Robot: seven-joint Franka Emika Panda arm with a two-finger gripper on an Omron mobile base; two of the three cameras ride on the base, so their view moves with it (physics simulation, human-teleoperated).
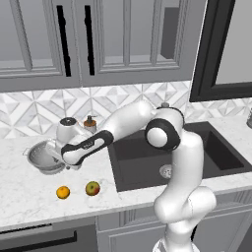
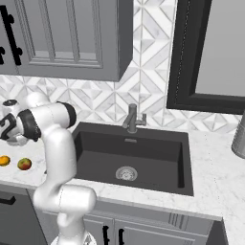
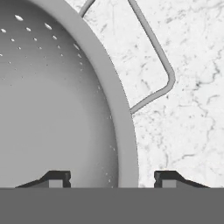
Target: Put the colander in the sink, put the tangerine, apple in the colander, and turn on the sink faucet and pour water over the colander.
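The silver perforated colander point(image 1: 42, 156) sits on the marble counter left of the sink point(image 1: 142, 162). My gripper point(image 3: 112, 178) is open, with one fingertip inside the bowl point(image 3: 52, 109) and the other outside, straddling the rim beside a wire handle point(image 3: 162, 65). There is a gap on each side of the rim. The orange tangerine point(image 1: 63, 192) and the red-green apple point(image 1: 92, 188) lie on the counter in front of the colander, also seen as tangerine point(image 2: 4, 161) and apple point(image 2: 24, 164). The faucet point(image 2: 132, 118) stands behind the dark sink point(image 2: 143, 158).
A soap dispenser point(image 1: 89, 124) stands at the backsplash behind my forearm. A metal canister point(image 2: 239, 134) stands on the counter right of the sink. Wall cabinets hang above, and the counter's front edge runs just below the fruits.
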